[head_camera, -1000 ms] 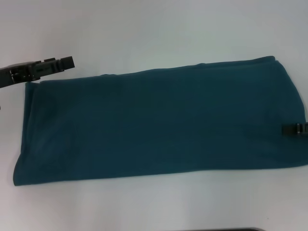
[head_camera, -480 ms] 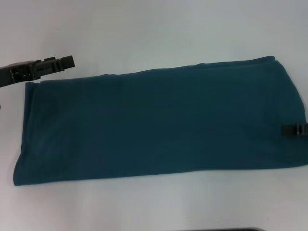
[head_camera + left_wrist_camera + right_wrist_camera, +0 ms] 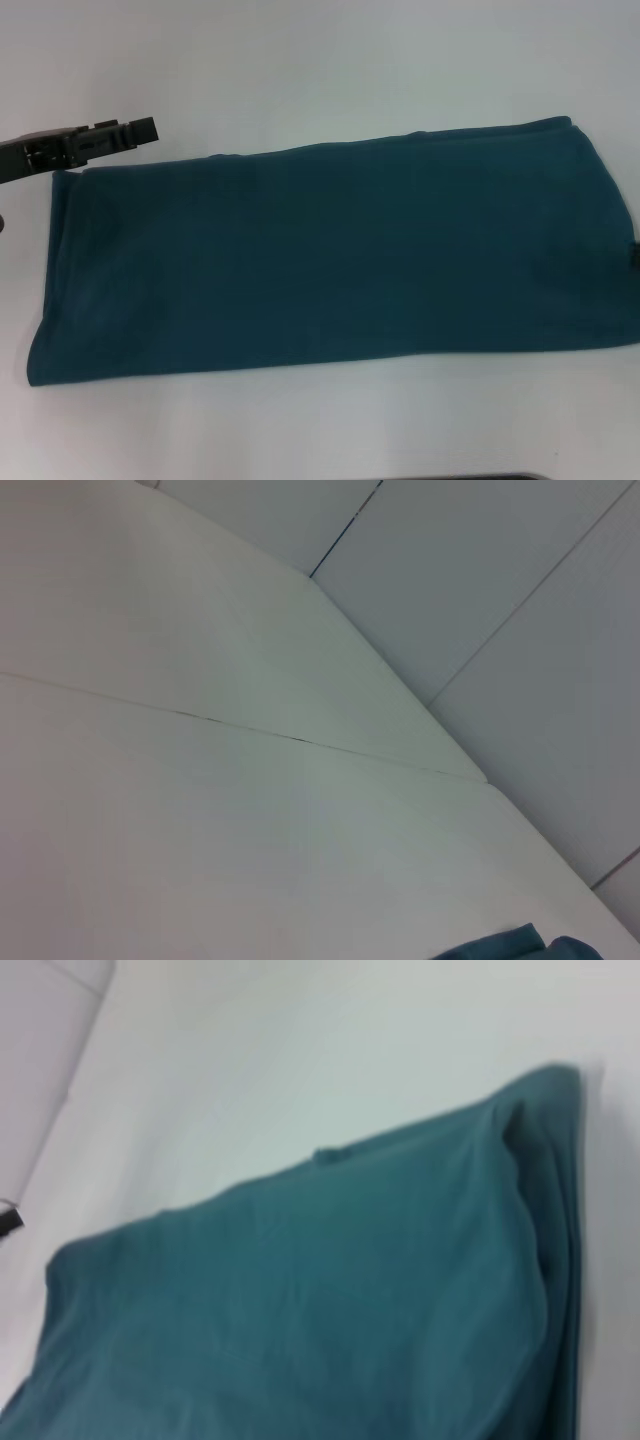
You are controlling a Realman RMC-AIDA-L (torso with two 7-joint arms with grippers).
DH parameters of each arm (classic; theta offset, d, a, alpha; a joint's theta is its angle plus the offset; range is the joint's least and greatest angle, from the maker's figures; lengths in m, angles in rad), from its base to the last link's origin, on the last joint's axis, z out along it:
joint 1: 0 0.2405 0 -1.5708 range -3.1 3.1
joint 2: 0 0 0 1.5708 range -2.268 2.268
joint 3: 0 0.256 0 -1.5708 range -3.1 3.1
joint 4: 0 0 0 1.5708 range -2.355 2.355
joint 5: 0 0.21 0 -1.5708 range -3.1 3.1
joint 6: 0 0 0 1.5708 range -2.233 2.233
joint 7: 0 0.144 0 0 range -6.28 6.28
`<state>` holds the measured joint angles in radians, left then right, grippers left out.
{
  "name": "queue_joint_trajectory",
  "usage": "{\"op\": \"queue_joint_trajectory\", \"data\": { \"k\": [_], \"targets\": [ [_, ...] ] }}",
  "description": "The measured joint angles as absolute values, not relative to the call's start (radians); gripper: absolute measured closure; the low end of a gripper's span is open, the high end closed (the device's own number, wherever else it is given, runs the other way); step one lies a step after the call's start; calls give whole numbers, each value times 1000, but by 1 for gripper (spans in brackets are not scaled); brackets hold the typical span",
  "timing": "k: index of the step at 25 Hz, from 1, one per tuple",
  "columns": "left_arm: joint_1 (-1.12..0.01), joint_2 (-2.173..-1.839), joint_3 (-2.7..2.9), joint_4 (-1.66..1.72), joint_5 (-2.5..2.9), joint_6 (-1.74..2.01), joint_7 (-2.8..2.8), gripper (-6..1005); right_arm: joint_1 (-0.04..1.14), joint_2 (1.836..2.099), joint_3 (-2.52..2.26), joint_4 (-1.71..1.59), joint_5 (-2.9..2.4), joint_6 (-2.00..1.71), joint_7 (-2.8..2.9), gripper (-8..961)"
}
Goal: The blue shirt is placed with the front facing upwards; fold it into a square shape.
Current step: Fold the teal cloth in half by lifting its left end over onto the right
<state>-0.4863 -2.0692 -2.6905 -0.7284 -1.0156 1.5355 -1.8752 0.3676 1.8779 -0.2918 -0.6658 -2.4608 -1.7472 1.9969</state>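
Observation:
The blue shirt [image 3: 330,260] lies flat on the white table as a long folded rectangle running left to right, with no lettering or collar showing. Most of its length shows in the right wrist view [image 3: 300,1310], and a corner of it shows in the left wrist view [image 3: 520,945]. My left gripper [image 3: 148,129] hovers just beyond the shirt's far left corner, pointing right, apart from the cloth. Only a dark sliver of my right gripper [image 3: 636,255] shows, at the picture's right edge by the shirt's right end.
The white table [image 3: 320,70] extends around the shirt on all sides. A seam line crosses the table top [image 3: 250,730] in the left wrist view. A dark strip [image 3: 500,477] lies along the near table edge.
My right gripper has drawn back to the right, off the shirt's right end and nearly out of the head view. The left gripper and the shirt have stayed put.

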Motion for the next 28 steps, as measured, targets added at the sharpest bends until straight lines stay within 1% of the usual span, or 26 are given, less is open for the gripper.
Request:
{"op": "queue_joint_trajectory", "data": {
  "k": [4, 9, 12, 14, 15, 18, 28],
  "targets": [
    [-487, -2070, -2691, -729, -1016, 1536, -1873, 141, 372, 1873, -254, -705, -2441, -1806, 1993, 25],
    [-489, -2071, -2691, -728, -1015, 1535, -1873, 141, 389, 1876, -255, -711, -2403, -1851, 1988, 26],
    [-493, -2071, -2691, -724, -1015, 1534, -1873, 141, 407, 1880, -262, -705, -2396, -1864, 1982, 26],
    [-495, -2071, -2691, -722, -1016, 1534, -1872, 141, 415, 1886, -281, -702, -2399, -1861, 1982, 26],
    [-496, -2071, -2691, -721, -1016, 1534, -1872, 141, 421, 1894, -309, -698, -2400, -1855, 1982, 26],
    [-497, -2071, -2691, -720, -1015, 1534, -1870, 141, 426, 1900, -339, -687, -2400, -1843, 1984, 26],
    [-491, -2072, -2691, -719, -1015, 1535, -1862, 141, 413, 1899, -394, -661, -2438, -1757, 2018, 25]
  ]
}}
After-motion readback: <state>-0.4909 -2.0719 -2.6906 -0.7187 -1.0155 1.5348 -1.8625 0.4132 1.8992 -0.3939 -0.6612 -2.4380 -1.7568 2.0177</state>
